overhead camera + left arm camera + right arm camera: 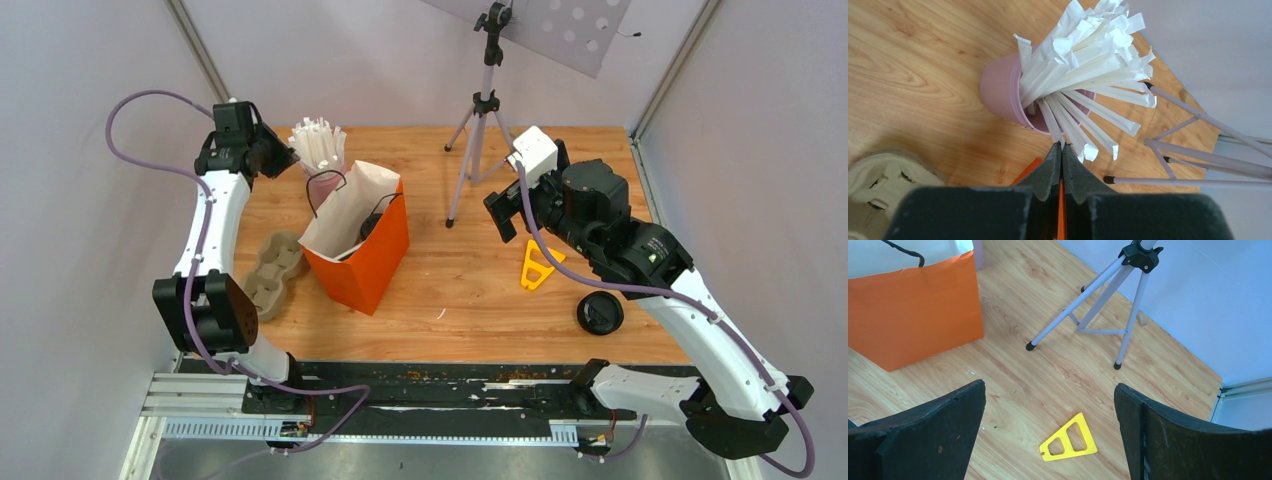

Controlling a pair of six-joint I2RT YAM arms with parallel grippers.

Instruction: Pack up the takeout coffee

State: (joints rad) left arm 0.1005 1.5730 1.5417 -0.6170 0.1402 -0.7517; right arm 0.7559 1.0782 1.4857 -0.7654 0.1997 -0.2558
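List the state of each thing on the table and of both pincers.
Orange bag: upright, open.
Black lid: lying on the table, on no cup.
Pulp tray: empty.
Pink cup: upright, full of white sticks.
Left pincer: shut.
Right pincer: open, empty.

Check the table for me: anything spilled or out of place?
The black lid lies loose on the table at the right, well apart from the orange bag. Orange-brown crumbs dot the black rail at the near edge. No spilled liquid shows.
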